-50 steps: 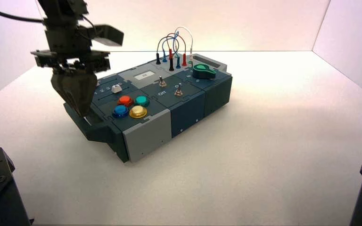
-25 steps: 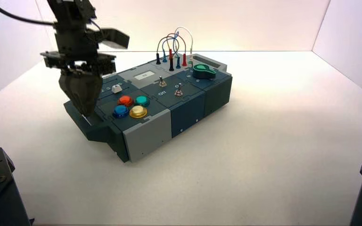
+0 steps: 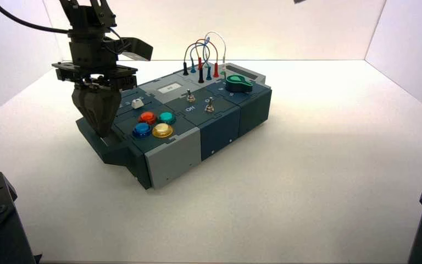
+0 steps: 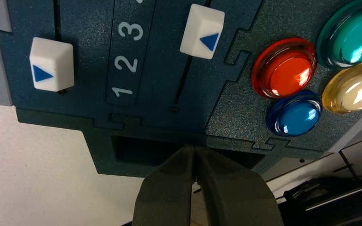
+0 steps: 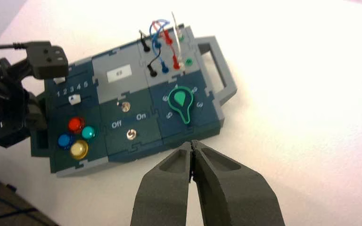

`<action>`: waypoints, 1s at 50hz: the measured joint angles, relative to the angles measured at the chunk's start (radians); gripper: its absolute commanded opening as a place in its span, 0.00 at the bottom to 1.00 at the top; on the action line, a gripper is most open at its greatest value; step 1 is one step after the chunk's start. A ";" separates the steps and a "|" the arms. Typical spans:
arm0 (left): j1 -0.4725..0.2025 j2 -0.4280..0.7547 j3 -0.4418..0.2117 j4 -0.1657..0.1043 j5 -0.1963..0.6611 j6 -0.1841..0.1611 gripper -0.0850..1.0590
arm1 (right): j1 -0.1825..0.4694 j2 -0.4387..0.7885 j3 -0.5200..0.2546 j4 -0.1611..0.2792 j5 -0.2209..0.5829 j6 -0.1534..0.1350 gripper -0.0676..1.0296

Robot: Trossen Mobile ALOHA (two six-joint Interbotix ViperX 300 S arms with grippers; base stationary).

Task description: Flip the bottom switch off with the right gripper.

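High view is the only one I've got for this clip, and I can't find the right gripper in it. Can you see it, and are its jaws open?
Observer: Yes. In the right wrist view, the right gripper has its jaws shut, tips meeting.

Operator: On my picture, the left gripper hides part of the slider panel. How many slider caps are there?

Observer: Two white ones in the left wrist view, one on each side of the printed numbers.

Operator: And the left gripper's jaws?

Observer: Shut too; in that view its tips show against the dark handle end of the box.
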 measured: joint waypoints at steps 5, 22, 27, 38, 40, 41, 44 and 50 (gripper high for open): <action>0.002 0.003 0.000 0.000 0.000 0.005 0.05 | 0.031 0.040 0.000 0.011 0.000 0.000 0.04; 0.000 0.011 -0.006 0.002 0.000 0.011 0.05 | 0.143 0.288 -0.048 0.017 0.003 0.000 0.04; 0.002 0.011 -0.006 0.000 0.000 0.012 0.05 | 0.153 0.362 -0.080 0.015 0.005 -0.005 0.04; 0.000 0.015 -0.008 0.000 -0.002 0.014 0.05 | 0.153 0.459 -0.140 0.011 0.023 -0.015 0.04; 0.000 0.020 -0.009 0.000 -0.002 0.014 0.05 | 0.155 0.479 -0.155 0.006 0.034 -0.018 0.04; 0.000 0.020 -0.009 0.000 -0.002 0.014 0.05 | 0.155 0.492 -0.166 0.000 0.041 -0.020 0.04; 0.000 0.023 -0.011 0.002 -0.003 0.014 0.05 | 0.155 0.518 -0.186 -0.011 0.054 -0.023 0.04; -0.003 0.028 -0.015 0.000 -0.002 0.014 0.05 | 0.153 0.568 -0.222 -0.037 0.074 -0.025 0.04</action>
